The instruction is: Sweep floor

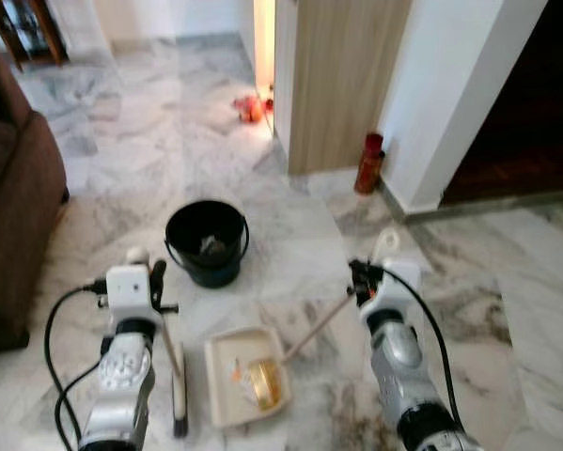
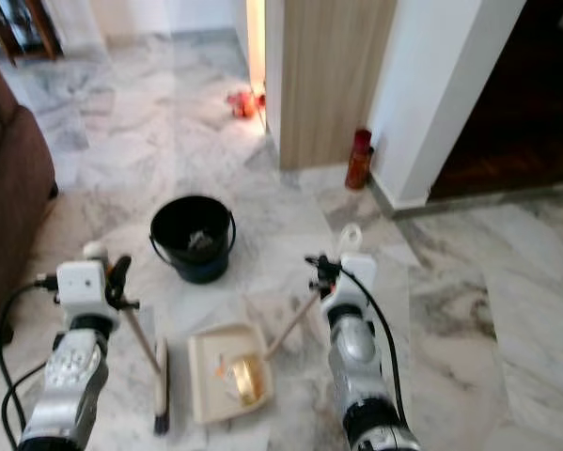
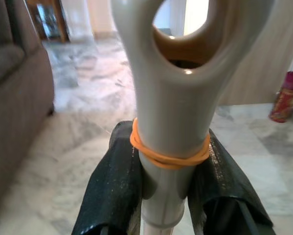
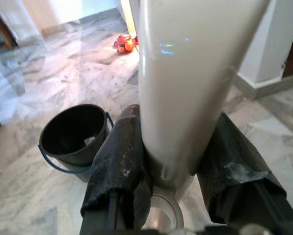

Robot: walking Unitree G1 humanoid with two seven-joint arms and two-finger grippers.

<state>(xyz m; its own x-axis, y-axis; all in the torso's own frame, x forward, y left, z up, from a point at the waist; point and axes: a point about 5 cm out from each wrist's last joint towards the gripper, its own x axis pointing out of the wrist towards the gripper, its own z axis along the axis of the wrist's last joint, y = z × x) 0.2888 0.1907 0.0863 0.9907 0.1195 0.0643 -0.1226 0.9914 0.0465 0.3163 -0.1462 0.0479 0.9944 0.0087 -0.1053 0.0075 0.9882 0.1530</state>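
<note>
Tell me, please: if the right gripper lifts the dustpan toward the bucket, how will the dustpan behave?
The dustpan looks like thin plastic, so probably light and stiff. Its long handle, held by the right gripper, may let the tray swing or tilt. The scraps inside could slide out before reaching the bucket.

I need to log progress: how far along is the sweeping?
Done: litter lies in the dustpan, and some already sits in the black bucket. In hand: the left claw grips the broom handle, the right claw the dustpan handle. Left: tipping the pan into the bucket.
</note>
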